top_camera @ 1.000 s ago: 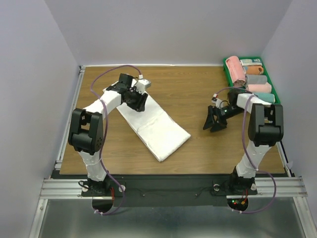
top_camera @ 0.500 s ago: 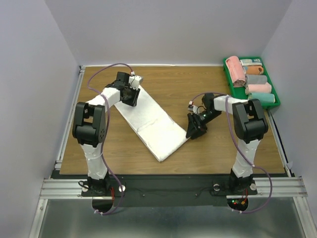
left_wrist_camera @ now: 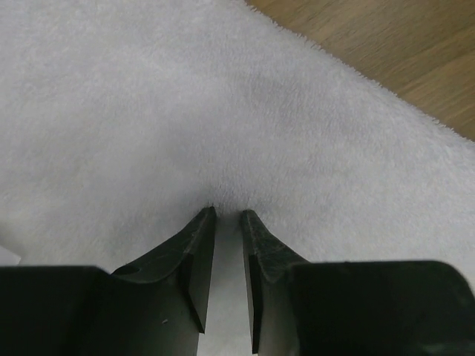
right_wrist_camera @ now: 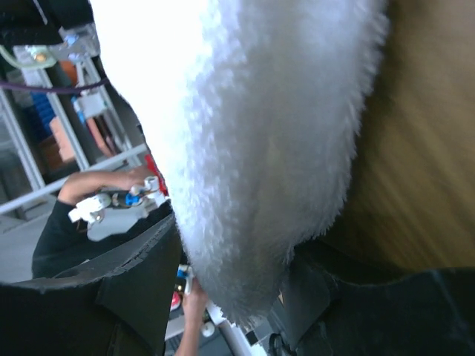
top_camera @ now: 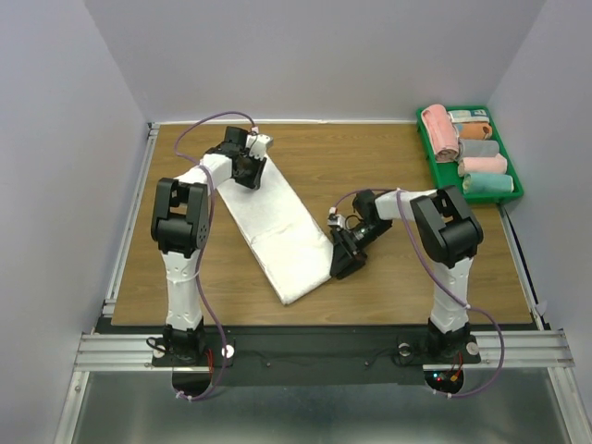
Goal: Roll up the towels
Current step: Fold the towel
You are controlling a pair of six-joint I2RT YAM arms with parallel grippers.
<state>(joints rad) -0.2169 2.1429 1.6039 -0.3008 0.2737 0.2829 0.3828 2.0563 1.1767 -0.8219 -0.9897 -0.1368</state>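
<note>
Two arms are working on one white towel (top_camera: pixel 282 231), which is lying flat as a long folded strip running diagonally across the left half of the table (top_camera: pixel 388 157), from the far left toward the near centre.

Left gripper (top_camera: pixel 247 168): it is pressing down on the strip's far end. In the wrist view (left_wrist_camera: pixel 226 213) its dark fingers (left_wrist_camera: pixel 185 252) are standing almost together, leaving only a narrow slit. Their tips are digging into the terry (left_wrist_camera: pixel 148 111) and pinching a small ridge of cloth between them.

Right gripper (top_camera: pixel 341 263): it is sitting at the strip's near right edge, low to the table. In its wrist view (right_wrist_camera: pixel 234 245) a thick fold of white pile (right_wrist_camera: pixel 252 133) is filling the whole gap between the two fingers (right_wrist_camera: pixel 133 282), so the jaws are clamping the towel's edge while standing fairly wide.

Far right corner: a green tray (top_camera: pixel 514 178) is holding rolled towels lying side by side, among them pink (top_camera: pixel 438 129), orange (top_camera: pixel 476 131), grey (top_camera: pixel 476 148) and pale green (top_camera: pixel 487 183). The tray is lying well apart from both grippers.
</note>
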